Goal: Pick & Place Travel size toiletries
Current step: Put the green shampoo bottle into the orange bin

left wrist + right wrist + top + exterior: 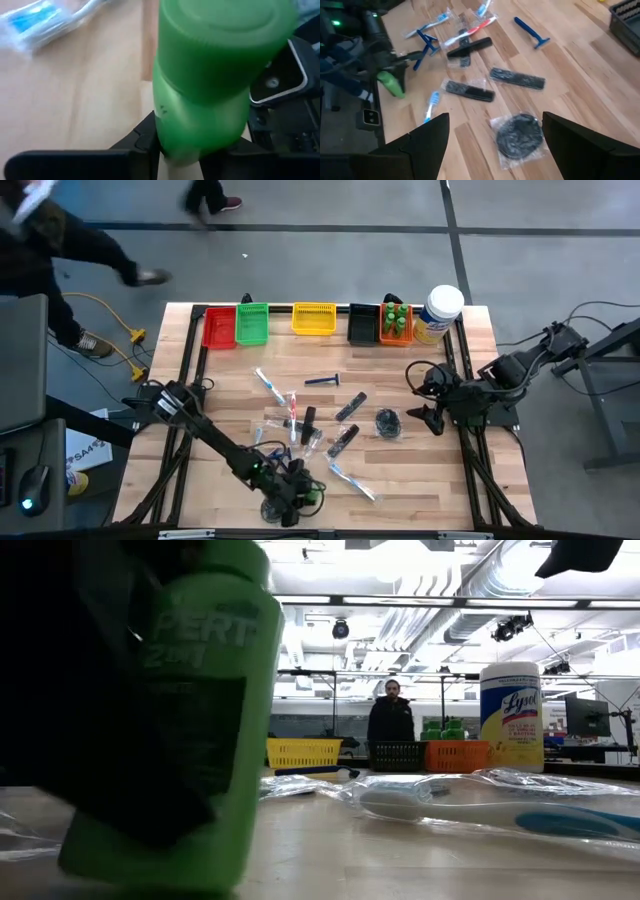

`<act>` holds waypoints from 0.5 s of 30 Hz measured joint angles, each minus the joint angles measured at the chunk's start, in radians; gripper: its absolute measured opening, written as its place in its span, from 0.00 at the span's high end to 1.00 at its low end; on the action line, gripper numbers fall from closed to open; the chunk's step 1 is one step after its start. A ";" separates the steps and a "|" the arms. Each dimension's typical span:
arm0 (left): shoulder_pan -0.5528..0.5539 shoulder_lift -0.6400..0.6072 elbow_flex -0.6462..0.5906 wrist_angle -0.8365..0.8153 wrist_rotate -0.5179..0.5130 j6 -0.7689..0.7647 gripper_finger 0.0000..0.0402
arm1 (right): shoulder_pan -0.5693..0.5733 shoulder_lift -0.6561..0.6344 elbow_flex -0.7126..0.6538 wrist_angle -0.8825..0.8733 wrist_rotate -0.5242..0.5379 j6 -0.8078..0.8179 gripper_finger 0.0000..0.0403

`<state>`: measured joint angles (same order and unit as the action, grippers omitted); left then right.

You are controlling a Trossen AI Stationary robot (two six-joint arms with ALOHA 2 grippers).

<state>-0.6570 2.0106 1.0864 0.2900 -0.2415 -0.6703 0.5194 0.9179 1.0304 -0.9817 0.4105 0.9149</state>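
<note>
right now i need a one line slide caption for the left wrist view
Left end effector shut on a small green bottle, a wrapped toothbrush lying on the wooden table beyond.

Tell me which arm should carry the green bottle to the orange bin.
Left. The left gripper is shut on the green bottle at the table's near edge; the right gripper hangs open and empty beside the mesh puff.
</note>
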 joint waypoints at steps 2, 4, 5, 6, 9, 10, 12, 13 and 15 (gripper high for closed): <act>0.027 -0.026 0.012 -0.082 0.013 -0.032 0.78 | 0.000 0.023 0.000 0.027 0.003 -0.005 0.24; 0.060 -0.054 0.036 -0.169 0.033 -0.034 0.78 | 0.000 0.054 0.000 0.064 0.006 -0.030 0.24; 0.078 -0.066 0.051 -0.202 0.052 -0.026 0.78 | -0.002 0.072 0.000 0.079 0.011 -0.052 0.24; 0.095 -0.078 0.066 -0.236 0.071 -0.013 0.78 | -0.003 0.093 0.000 0.095 0.018 -0.078 0.24; 0.146 -0.091 0.130 -0.331 0.132 0.033 0.77 | -0.010 0.158 0.000 0.154 0.035 -0.128 0.24; 0.161 -0.090 0.156 -0.371 0.150 0.044 0.77 | -0.012 0.180 0.000 0.176 0.034 -0.142 0.24; 0.187 -0.090 0.214 -0.461 0.179 0.064 0.77 | -0.017 0.222 0.000 0.224 0.028 -0.158 0.24; 0.198 -0.090 0.245 -0.498 0.188 0.071 0.77 | -0.018 0.245 0.000 0.247 0.026 -0.161 0.24; 0.219 -0.090 0.298 -0.569 0.196 0.092 0.77 | -0.018 0.283 0.000 0.293 -0.013 -0.186 0.24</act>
<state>-0.4382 1.9205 1.3849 -0.2785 -0.0455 -0.5783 0.5012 1.2007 1.0306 -0.6883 0.3970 0.7285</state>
